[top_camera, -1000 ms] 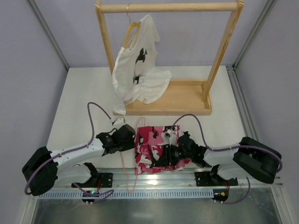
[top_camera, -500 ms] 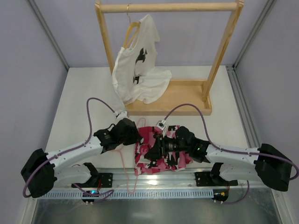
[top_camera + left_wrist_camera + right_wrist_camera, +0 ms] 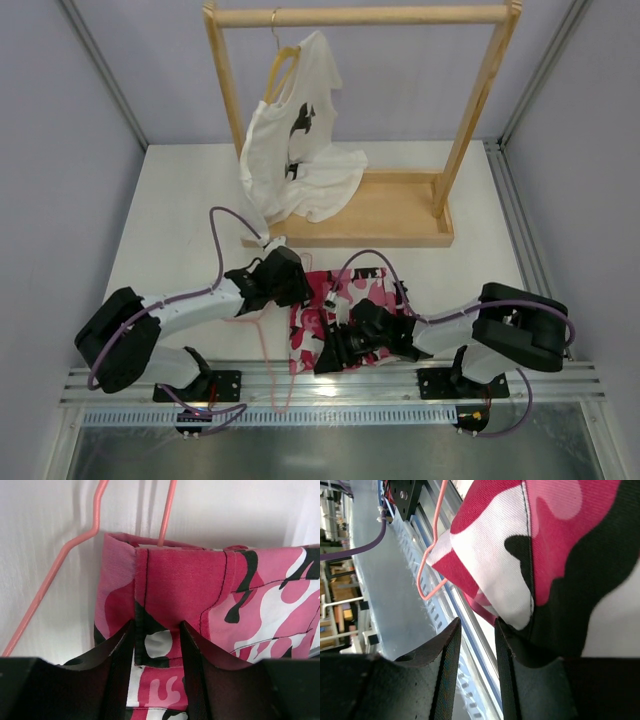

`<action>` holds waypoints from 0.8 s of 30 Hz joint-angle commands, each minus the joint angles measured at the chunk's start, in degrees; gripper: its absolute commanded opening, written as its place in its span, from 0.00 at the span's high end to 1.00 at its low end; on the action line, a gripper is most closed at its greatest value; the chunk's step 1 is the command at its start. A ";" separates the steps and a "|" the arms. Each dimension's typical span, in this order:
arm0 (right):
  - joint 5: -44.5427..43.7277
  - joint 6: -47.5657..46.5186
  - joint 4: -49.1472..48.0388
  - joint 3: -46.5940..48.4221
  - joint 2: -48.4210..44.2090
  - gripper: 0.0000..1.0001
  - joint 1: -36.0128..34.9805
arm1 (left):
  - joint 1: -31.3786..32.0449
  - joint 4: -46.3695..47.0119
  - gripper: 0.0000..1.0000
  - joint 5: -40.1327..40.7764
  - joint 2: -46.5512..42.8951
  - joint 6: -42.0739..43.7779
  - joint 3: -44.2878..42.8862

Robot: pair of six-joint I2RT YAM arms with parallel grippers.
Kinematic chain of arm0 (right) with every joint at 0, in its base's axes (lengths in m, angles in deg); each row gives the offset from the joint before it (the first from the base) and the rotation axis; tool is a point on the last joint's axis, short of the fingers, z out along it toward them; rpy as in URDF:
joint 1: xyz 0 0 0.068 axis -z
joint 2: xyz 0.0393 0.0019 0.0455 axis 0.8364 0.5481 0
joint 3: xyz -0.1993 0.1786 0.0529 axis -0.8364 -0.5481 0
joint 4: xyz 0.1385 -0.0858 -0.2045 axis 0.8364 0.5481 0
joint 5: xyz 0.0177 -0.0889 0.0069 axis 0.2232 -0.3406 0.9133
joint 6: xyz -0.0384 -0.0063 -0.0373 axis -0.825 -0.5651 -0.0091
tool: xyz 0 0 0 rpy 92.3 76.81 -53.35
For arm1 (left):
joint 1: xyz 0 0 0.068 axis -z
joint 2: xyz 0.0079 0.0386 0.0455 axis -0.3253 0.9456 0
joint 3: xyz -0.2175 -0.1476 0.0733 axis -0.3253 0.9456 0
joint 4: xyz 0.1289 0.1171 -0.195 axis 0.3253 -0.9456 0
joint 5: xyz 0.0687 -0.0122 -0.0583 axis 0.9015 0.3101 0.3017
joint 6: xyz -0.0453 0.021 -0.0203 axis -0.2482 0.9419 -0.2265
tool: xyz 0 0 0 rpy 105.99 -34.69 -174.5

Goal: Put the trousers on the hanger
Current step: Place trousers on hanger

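Note:
The camouflage trousers (image 3: 345,305) lie folded on the white table between my arms. The pink wire hanger (image 3: 262,345) lies partly under their left edge, one end (image 3: 426,565) over the near rail. My left gripper (image 3: 293,288) is open at the trousers' far left corner. In the left wrist view its gripper (image 3: 157,636) straddles a seam of the trousers (image 3: 200,580), with the hanger (image 3: 52,575) to the left. My right gripper (image 3: 332,353) is open at the trousers' near edge. In the right wrist view the gripper (image 3: 476,630) is empty and the trousers (image 3: 555,540) lie against one finger.
A wooden rack (image 3: 360,215) stands at the back of the table. A white T-shirt (image 3: 295,160) hangs from it on a wooden hanger (image 3: 280,65). A metal rail (image 3: 330,385) runs along the near edge. Grey walls close in both sides.
My left gripper has moved right and farther back onto the trousers' far left corner. My right gripper has moved left and nearer, to the trousers' near edge.

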 commanded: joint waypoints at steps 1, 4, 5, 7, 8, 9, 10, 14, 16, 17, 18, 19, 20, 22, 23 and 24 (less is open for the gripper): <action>-9.00 -5.36 11.84 0.48 -5.65 0.63 -0.21 | -3.64 -2.42 0.59 4.97 2.09 -0.29 0.10; -12.44 -5.80 17.73 -0.22 -8.55 0.63 -0.21 | -5.58 -2.33 0.59 5.06 1.30 0.14 0.19; -15.06 -5.37 18.97 -0.49 -9.17 0.63 -0.21 | -5.84 -2.85 0.59 5.67 1.13 0.32 -0.08; -16.92 -4.66 22.22 -0.66 -12.67 0.63 -0.21 | -6.28 -4.08 0.59 6.29 0.95 0.32 -0.95; -18.76 -4.14 23.71 -0.58 -14.69 0.63 -0.21 | -6.37 -4.26 0.59 6.38 0.95 0.23 -1.13; -19.56 -3.00 27.03 -0.40 -16.63 0.63 -0.21 | -6.46 -4.35 0.59 6.29 0.60 0.23 -1.31; -21.14 -2.38 29.85 0.73 -21.52 0.63 -0.21 | -6.46 -4.53 0.59 6.29 0.43 0.14 -1.57; -29.40 -1.76 45.05 5.39 -32.54 0.63 -0.21 | -6.46 -7.68 0.59 5.59 -1.94 1.02 -3.15; -34.41 -1.50 53.06 8.02 -35.09 0.63 -0.03 | -6.46 -11.36 0.55 6.02 -4.58 1.98 -3.94; -36.42 -0.62 55.34 8.47 -36.32 0.63 -0.03 | -6.46 -12.86 0.50 6.29 -5.37 2.51 -4.64; -38.01 0.17 59.02 8.48 -36.42 0.63 0.05 | -6.46 -14.01 0.47 6.98 -6.16 3.04 -4.82; -40.55 2.09 60.10 7.52 -36.42 0.63 0.23 | -6.46 -15.50 0.46 7.34 -7.73 4.09 -5.00; -41.36 3.24 60.81 6.73 -36.25 0.63 0.58 | -6.46 -17.69 0.46 7.69 -8.36 4.79 -5.17; -43.20 5.79 60.99 4.10 -35.55 0.63 0.84 | -6.46 -19.99 0.44 8.75 -9.68 5.76 -5.61; -44.08 8.15 60.99 3.47 -35.28 0.63 0.93 | -6.46 -21.13 0.44 8.84 -11.16 6.12 -5.62; -45.05 9.31 61.34 3.03 -34.85 0.63 1.02 | -6.46 -21.92 0.43 9.27 -11.70 6.47 -5.70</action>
